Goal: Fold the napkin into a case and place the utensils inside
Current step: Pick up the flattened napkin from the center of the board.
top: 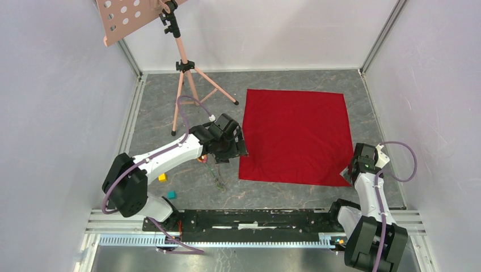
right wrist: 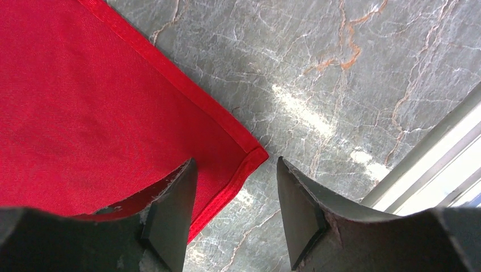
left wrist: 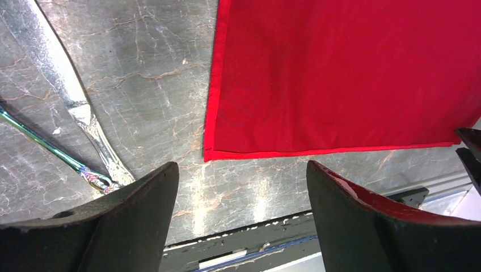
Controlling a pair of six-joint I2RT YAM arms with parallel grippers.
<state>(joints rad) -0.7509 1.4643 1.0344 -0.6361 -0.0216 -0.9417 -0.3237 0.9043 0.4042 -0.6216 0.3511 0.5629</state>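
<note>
Jaws apart (both) — over napkin (top: 295, 136) corners

A grey marbled table (top: 272, 195) is partly covered by a red napkin (top: 295, 136), spread flat. Utensils (left wrist: 65, 85) are laid just left of it. A yellow block (top: 162, 177), a teal block (top: 171, 195) and a tripod stand (top: 184, 85) are also borne.

The left arm (top: 170, 156) at the lower left of the frame has a long white middle part and chunky black joints. A thin purple cable (top: 195, 98) loops over it. The right arm (top: 371, 195) at the lower right looks the same, with a second purple cable (top: 414, 161). Its fingers (right wrist: 170, 215) are black wedges with chipped edges.
</note>
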